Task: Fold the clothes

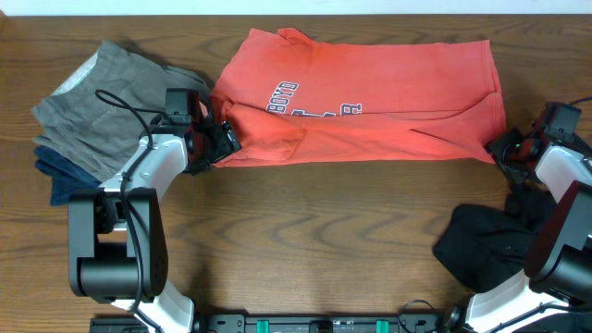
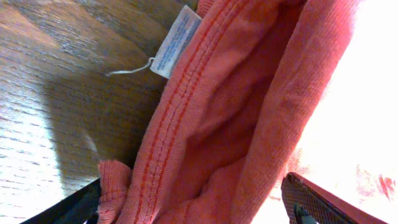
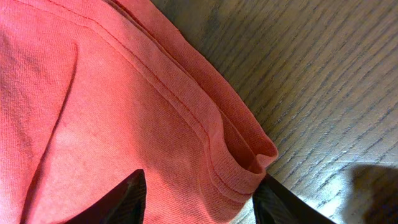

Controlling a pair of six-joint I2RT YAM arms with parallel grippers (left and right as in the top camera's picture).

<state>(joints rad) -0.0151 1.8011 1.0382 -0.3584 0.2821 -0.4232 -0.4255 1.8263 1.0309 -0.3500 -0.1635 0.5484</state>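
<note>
the coral-red t-shirt [image 1: 361, 97] lies spread on the far half of the table [image 1: 324, 231]. its long axis runs side to side, with the chest lettering toward its left end. its near long edge is the line the coming move turns on, and one tool sits at each end of that edge.

at the shirt's near-left corner is the left gripper [image 1: 222, 139]. in the left wrist view its jaws stand wide apart, with a thick bunch of red cloth and a stitched hem between them. a white care label [image 2: 177, 42] sticks out just above that hem. the left gripper [image 2: 199, 208] does not look pressed onto the cloth yet.

at the shirt's near-right corner is the right gripper [image 1: 504, 148]. in the right wrist view the right gripper [image 3: 202, 202] has its jaws parted around the doubled hem, which rests flat on the wood.

neither arm is nearer; both are at the shirt, and the cloth lies beyond them, away from the bases. by my judgement, both should pinch and pull the near edge toward the bases together.

left of the shirt, touching its left end, sits a grey garment [image 1: 102, 102] over a navy one [image 1: 55, 176]. a black garment [image 1: 486, 245] lies nearer than the shirt's right end, apart from it.
</note>
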